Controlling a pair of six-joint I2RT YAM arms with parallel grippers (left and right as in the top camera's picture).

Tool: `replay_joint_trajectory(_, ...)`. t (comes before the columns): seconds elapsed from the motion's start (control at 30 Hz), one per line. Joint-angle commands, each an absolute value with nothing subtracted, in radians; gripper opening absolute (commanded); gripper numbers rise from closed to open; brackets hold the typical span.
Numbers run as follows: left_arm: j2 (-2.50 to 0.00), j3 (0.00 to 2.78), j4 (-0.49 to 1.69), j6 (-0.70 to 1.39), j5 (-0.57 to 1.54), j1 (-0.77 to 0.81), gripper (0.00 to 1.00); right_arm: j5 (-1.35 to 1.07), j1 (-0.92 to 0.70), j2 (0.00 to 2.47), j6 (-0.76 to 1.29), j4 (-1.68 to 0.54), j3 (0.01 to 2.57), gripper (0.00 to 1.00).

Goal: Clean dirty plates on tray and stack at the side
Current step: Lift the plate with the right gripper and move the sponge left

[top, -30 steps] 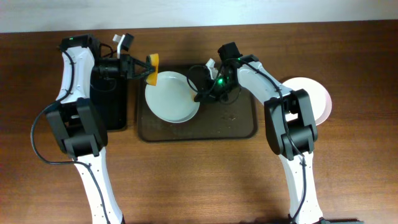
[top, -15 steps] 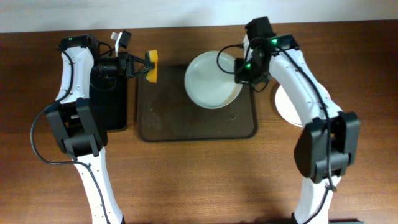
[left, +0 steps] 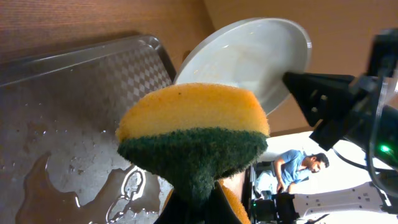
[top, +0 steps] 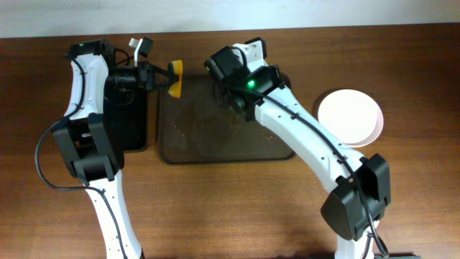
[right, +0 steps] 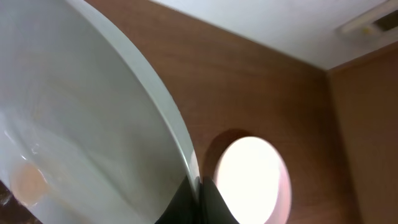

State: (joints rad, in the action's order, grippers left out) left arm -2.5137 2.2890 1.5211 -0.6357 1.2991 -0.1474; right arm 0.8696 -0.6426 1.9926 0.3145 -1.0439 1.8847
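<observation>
My left gripper (left: 196, 208) is shut on a yellow-and-green sponge (left: 193, 134), held above the left back corner of the dark brown tray (top: 215, 140); the sponge also shows in the overhead view (top: 175, 78). My right gripper (right: 199, 194) is shut on the rim of a white plate (right: 74, 124), lifted and tilted over the tray's back edge. That plate faces the sponge in the left wrist view (left: 249, 53). In the overhead view my right gripper (top: 224, 72) hides it. Another white plate (top: 350, 119) lies on the table to the right of the tray.
A smaller black tray (top: 129, 119) lies left of the brown tray, under my left arm. The brown tray's floor is wet, with a puddle (left: 62, 168) and crumbs. My right arm stretches diagonally across the tray's right half.
The right arm first carried the plate from the tray's left to its back right. It has now swung left and tilted the plate on edge toward the sponge. The left arm has stayed still.
</observation>
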Motion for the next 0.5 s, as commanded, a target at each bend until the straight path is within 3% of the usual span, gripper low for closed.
replay_joint_trajectory(0.0,-2.520,2.310,1.518,-0.659,1.267,-0.145,0.00,1.042,-0.683,1.961,0.331,-1.040,1.890,0.04)
replay_joint_trajectory(0.23,-2.520,2.312,1.507,-0.617,1.203,-0.147,0.00,1.124,-0.723,1.961,0.331,-1.033,1.890,0.04)
replay_joint_trajectory(0.37,-2.503,2.382,1.593,-0.569,1.024,-0.162,0.00,0.989,-0.714,1.960,0.331,-1.033,1.890,0.04)
replay_joint_trajectory(0.47,-2.467,2.514,1.597,-0.325,0.681,-0.171,0.00,0.953,-0.711,1.960,0.331,-1.033,1.890,0.04)
